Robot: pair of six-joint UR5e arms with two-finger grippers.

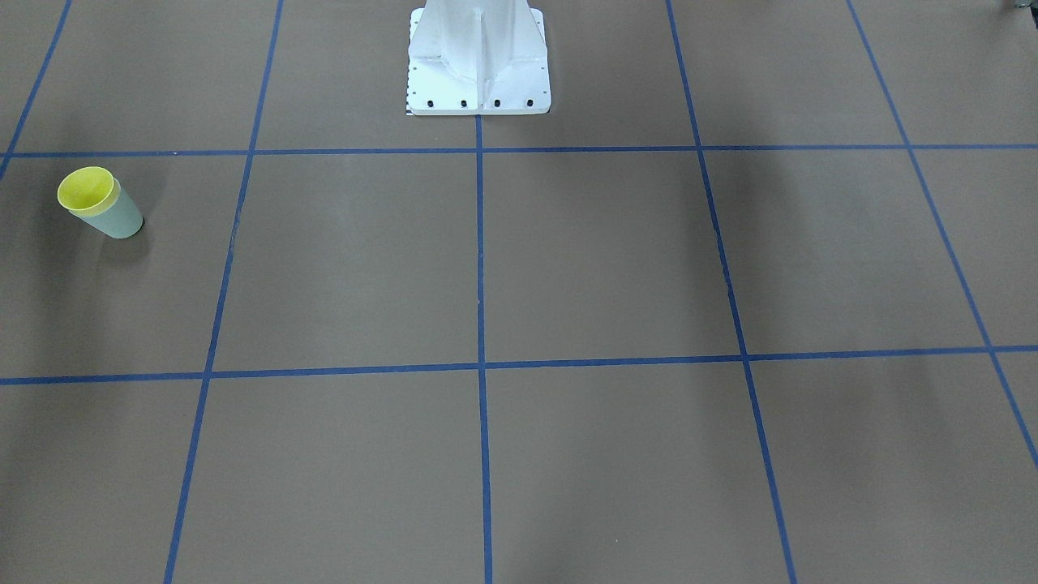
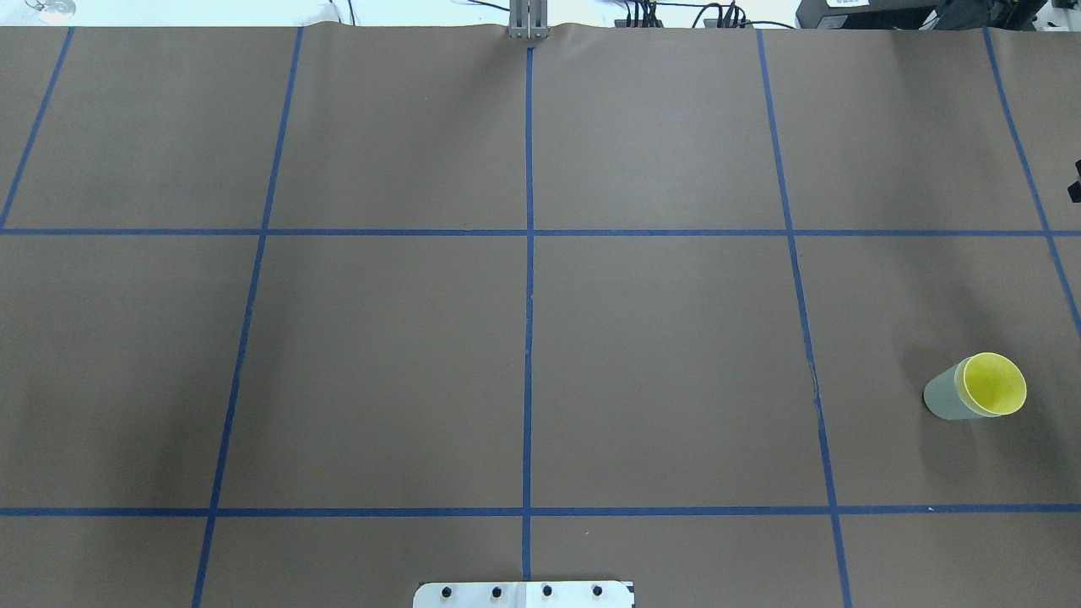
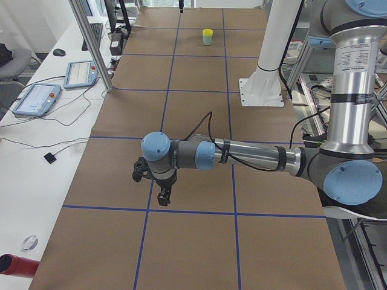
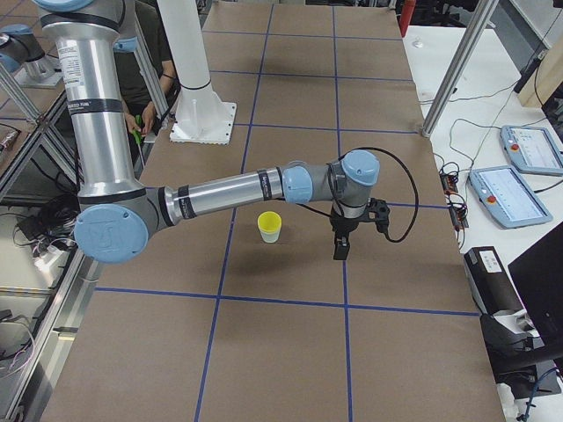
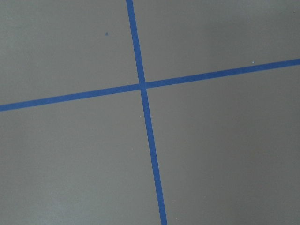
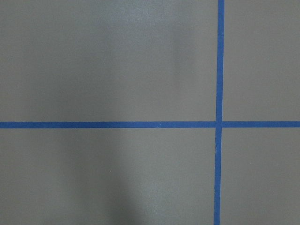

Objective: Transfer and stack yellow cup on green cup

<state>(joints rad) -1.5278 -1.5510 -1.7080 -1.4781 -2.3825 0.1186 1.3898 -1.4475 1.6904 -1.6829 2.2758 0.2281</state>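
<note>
1. The yellow cup (image 2: pixel 995 384) sits nested inside the green cup (image 2: pixel 942 400), yellow rim showing above the green.
2. The stack stands upright on the table (image 2: pixel 659 355), on the robot's right side, inside one blue-taped square.
3. The right gripper (image 4: pixel 339 247) hangs near the stack, apart from it. Its jaws are wide open.
4. The left gripper (image 3: pixel 163 196) is well apart from the cups. Its jaws are wide open.
</note>
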